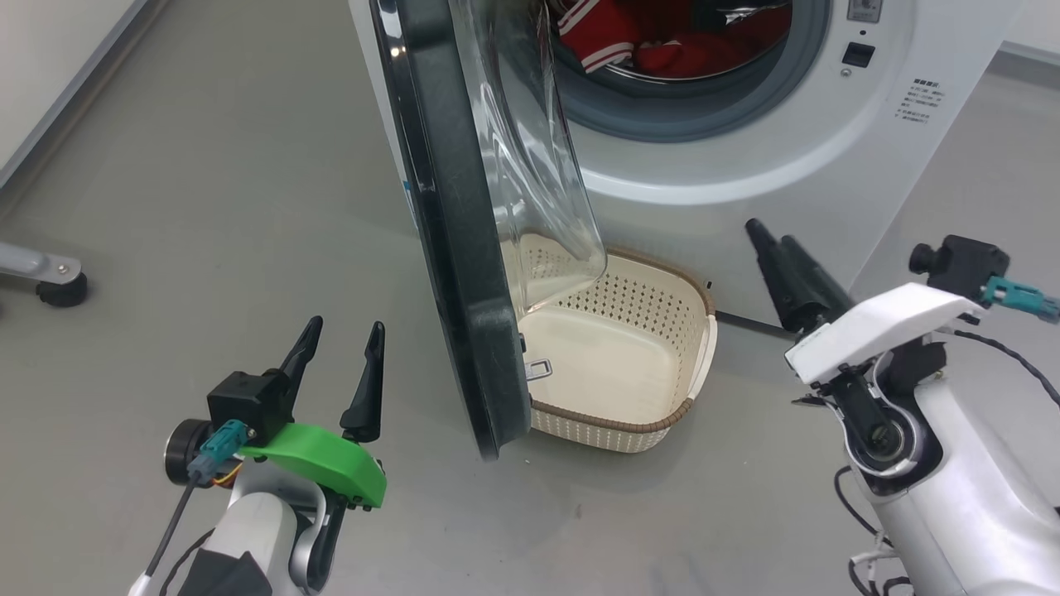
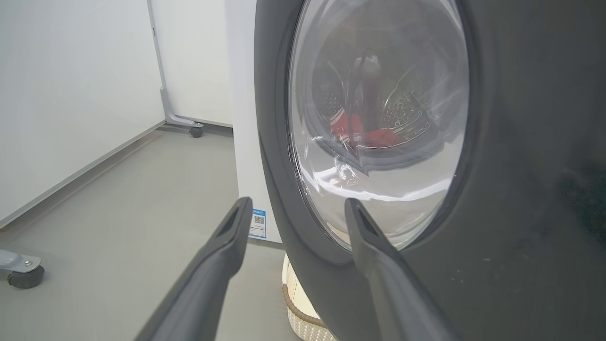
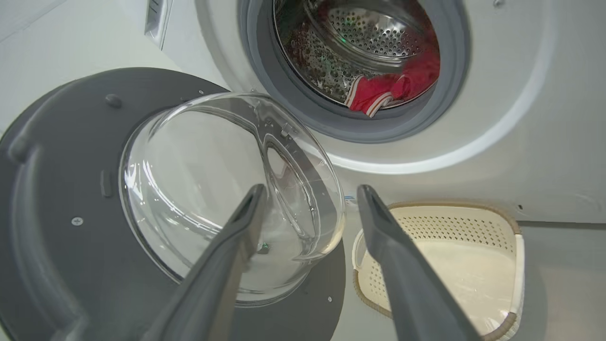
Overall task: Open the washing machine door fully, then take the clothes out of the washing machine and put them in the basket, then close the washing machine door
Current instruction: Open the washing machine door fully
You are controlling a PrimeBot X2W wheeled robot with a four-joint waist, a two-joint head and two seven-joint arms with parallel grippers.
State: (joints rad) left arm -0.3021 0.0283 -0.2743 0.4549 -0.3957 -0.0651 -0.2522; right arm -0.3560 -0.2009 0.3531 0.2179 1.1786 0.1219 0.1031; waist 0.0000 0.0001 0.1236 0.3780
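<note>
Washing machine door (image 1: 451,248) stands part open, swung out edge-on in the head view, with a gripper on either side of it. On its outer side the left gripper (image 1: 346,325) holds its two dark fingers (image 2: 222,255) spread with nothing between them. It is near the door's glossy black rim and, as far as the head view shows, apart from it. On the door's inner side the right gripper (image 3: 311,189) also has its fingers parted and holds nothing. It points toward the clear glass bowl (image 3: 213,189) that bulges from the door's grey inner face.

Just below the door's lower edge, on the inner side, the basket (image 1: 617,426) sits on the grey floor (image 1: 207,207), its cream bottom bare and one corner tucked under the glass bowl. Behind the door the washing machine (image 1: 745,165) shows its open mouth, a grey rubber ring (image 1: 662,116) around the steel drum (image 3: 369,28). The clothes (image 1: 654,50) lie inside the drum, bright red with white striped trim, low against the ring. The left wrist view catches the same red through the door's glass. Well out from the door's outer side, a castor (image 1: 58,290) stands on the floor.
</note>
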